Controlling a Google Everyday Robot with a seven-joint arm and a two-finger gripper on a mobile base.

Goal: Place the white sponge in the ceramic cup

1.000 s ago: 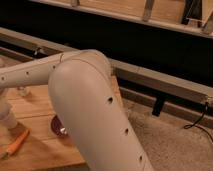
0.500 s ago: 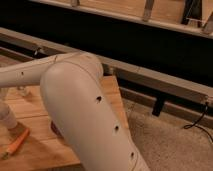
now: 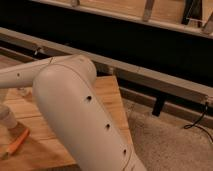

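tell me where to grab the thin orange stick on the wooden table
Pinch the thin orange stick across its narrow middle, from above: it lies flat and slanted on the wooden table. The claw is out of view, past the big white arm.

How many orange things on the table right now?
1: an orange object lies on the wooden table at lower left, beside the arm. The arm hides much of the table, so more may be hidden. The hand is out of view.

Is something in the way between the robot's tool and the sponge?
That cannot be settled from this view. The big white arm fills the middle and hides most of the wooden table. The tool and the sponge are both out of sight. An orange object and a whitish cup show at the left edge.
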